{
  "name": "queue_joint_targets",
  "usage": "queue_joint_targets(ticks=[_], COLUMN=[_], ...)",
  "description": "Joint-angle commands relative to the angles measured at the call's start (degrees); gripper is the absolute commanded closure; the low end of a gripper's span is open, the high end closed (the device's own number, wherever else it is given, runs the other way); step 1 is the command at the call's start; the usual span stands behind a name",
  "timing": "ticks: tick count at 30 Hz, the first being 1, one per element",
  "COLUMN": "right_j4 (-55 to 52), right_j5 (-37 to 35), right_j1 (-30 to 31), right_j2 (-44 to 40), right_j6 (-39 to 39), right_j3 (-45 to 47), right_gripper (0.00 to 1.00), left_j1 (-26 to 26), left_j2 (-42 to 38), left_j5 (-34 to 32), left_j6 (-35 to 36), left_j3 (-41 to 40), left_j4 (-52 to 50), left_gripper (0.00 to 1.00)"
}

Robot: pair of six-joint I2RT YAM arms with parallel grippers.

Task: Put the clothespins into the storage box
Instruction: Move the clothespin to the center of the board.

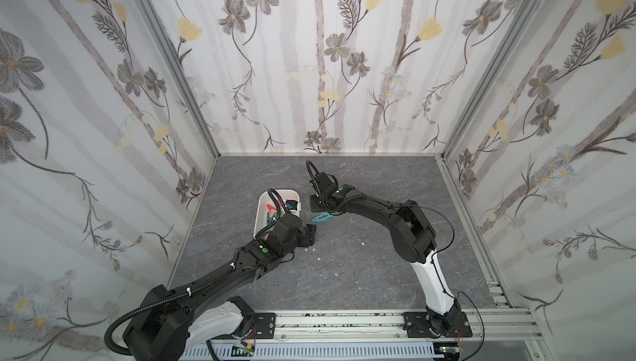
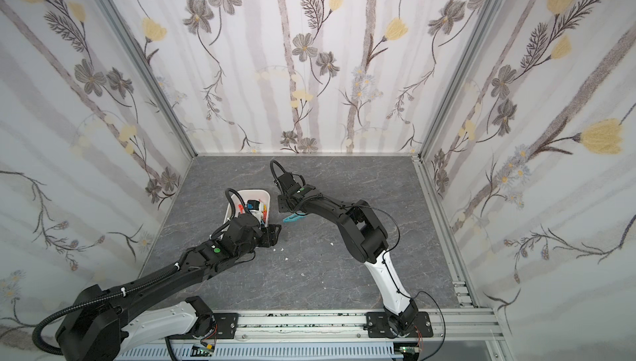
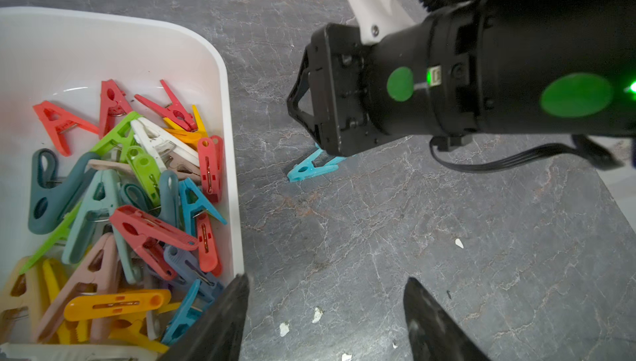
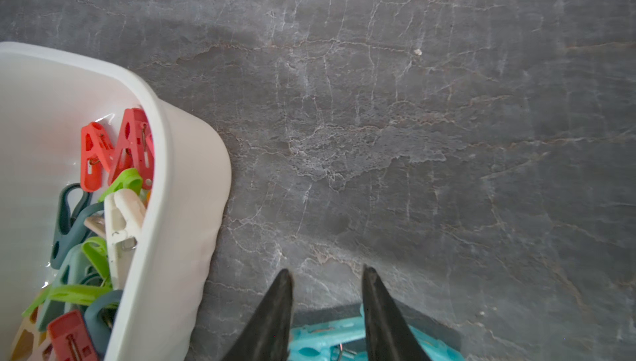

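The right gripper (image 4: 327, 270), jaws narrowly parted, straddles the lone teal clothespin (image 3: 311, 169) lying beside the storage box (image 3: 103, 39), likely lining up a grasp, while the left gripper (image 3: 327, 278) hovers wide, empty.

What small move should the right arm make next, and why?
Probably lower the right gripper and close on the turquoise clothespin: it lies on the table outside the storage box, under the open jaws, apparently the only one left out.
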State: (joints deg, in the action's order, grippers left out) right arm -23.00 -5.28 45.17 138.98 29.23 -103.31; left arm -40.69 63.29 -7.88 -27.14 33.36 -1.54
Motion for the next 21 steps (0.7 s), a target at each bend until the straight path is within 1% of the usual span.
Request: queue_joint_targets(ticks=[1,6,11,16,21], right_j4=[-1.74,-4.80,-5.52,-5.33,-3.07], right_j5=[-1.76,-3.94,-8.62,-12.06,-10.54], right_j1=[0.03,0.44,1.41,4.25,6.39], right_j2=[1.37,1.52,-2.38,-8.26,-17.07], right_j6=[-1.49,-4.21,-6.83,-8.40,-6.51], right_j3=[-1.21,0.07,6.66,16.10,30.63], right_gripper=[0.64,0.66,0.68,0.70,0.70], left_j1=[-0.11,-0.09,-0.09,-0.01,0.06], left_j2=[-0.61,-0.47,-0.10,-0.09,-0.62], left_j5=[-2.20,-1.97,-1.82,-1.88,-2.31], left_j6=[0.12,-0.08,0.28,0.99,1.60], left_j3=[0.47,0.20,0.21,0.38,0.21], left_j4=[1.48,1.79,2.50,2.42,2.14], left_gripper=[0.28,0.28,0.28,0.28,0.28])
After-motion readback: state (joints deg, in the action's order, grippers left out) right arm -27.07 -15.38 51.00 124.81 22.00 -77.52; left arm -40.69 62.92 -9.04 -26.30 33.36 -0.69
